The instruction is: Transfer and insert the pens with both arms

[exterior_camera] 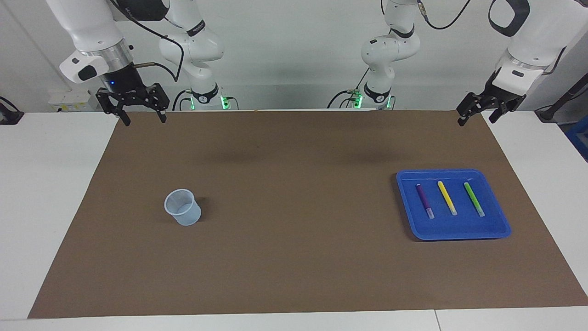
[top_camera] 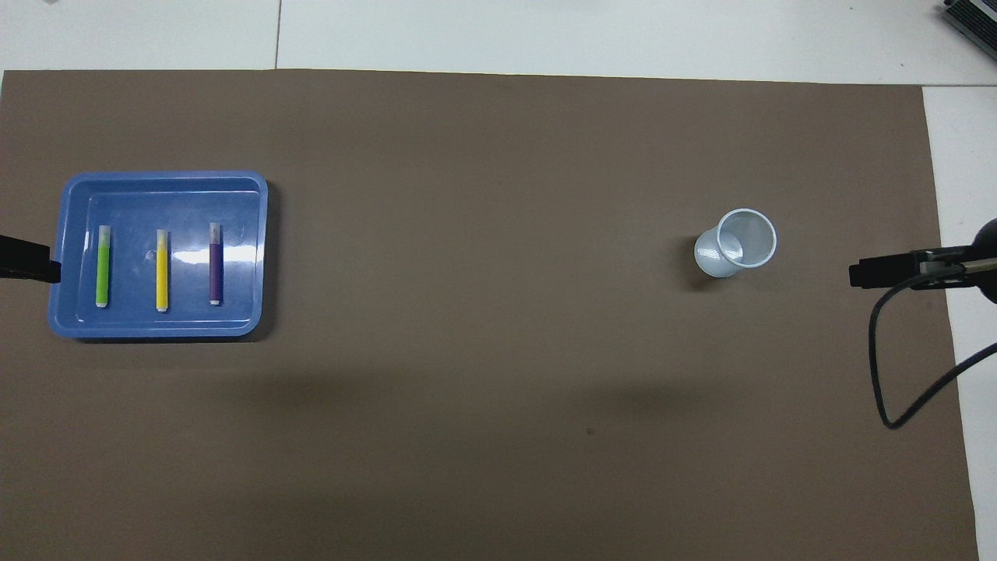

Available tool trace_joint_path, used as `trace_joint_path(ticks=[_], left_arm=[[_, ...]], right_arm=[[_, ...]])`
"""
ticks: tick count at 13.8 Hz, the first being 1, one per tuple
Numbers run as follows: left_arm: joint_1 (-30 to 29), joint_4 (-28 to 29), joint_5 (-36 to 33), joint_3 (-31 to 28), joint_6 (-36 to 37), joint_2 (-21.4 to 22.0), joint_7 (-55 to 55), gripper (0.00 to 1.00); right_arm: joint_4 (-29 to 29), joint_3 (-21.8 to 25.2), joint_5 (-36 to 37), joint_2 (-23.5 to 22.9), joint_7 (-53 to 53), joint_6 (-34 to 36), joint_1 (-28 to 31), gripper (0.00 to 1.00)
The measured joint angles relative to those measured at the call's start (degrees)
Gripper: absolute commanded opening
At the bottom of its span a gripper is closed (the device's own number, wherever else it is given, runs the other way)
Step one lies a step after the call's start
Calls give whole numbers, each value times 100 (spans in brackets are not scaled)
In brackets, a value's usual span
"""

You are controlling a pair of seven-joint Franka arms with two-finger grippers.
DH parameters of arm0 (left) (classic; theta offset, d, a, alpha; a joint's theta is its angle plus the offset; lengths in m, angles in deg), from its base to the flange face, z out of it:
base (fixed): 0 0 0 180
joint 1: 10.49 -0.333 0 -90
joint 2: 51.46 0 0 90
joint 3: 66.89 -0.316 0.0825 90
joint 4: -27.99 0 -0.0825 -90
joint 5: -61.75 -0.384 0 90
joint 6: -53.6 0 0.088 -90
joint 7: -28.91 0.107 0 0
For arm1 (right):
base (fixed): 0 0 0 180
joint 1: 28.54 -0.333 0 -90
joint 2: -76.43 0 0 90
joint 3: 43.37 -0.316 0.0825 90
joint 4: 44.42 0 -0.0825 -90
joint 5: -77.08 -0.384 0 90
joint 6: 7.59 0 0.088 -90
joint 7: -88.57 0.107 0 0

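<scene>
Nothing moved yet: purple pen (exterior_camera: pixel 425 201), yellow pen (exterior_camera: pixel 447 197), green pen (exterior_camera: pixel 474 199) side by side in blue tray (exterior_camera: pixel 498 230); cup (exterior_camera: pixel 183 207) empty. Left gripper (exterior_camera: pixel 477 115), right gripper (exterior_camera: pixel 143 116) raised, fingers wide, holding nothing.

One camera sits high across the table, facing me from twelve o'clock, far enough to take in my whole brown mat (exterior_camera: pixel 294 257). The other hangs above my own end at six o'clock, looking steeply down. Both share the mat, blue tray (exterior_camera: pixel 498 216) and cup (exterior_camera: pixel 183 208).
</scene>
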Motion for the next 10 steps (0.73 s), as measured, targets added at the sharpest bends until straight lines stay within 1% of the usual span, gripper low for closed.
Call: trace_joint_path(ticks=[4, 8, 10], left_arm=[[-15, 27, 0, 23, -11, 9, 0, 100], [3, 28, 0, 68, -48, 19, 0, 100], [3, 27, 0, 76, -248, 28, -1, 100]], right_arm=[[-220, -18, -93, -24, 0, 300, -3, 100], [-314, -16, -89, -35, 0, 405, -1, 100], [-327, -7, -85, -22, 0, 447, 4, 100]])
